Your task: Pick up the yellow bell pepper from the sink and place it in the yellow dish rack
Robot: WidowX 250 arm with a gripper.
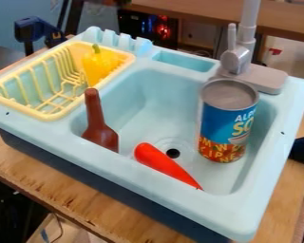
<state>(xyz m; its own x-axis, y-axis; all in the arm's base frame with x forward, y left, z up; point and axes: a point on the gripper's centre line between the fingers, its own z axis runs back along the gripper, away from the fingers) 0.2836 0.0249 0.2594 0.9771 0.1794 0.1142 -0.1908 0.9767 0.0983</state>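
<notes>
A light blue toy sink (180, 201) stands on a wooden table. Inside its basin, a brown bottle (100, 130) leans upright at the left wall, neck up. A red-orange, pointed toy vegetable (165, 163) lies at the basin's front, its tip toward the lower right, close to the dark drain hole. On the right of the basin stands a blue and red soup can (225, 123), upright, with its grey lid up. A yellow toy bell pepper (99, 65) with a green stem rests at the right end of a yellow dish rack (50, 116).
A grey faucet (238, 57) rises at the sink's back right, behind the can. The wooden tabletop (72, 187) shows along the front. A dark blue and black clamp (37, 31) is beyond the rack at the upper left, with another dark blue part (301, 148) at the right edge.
</notes>
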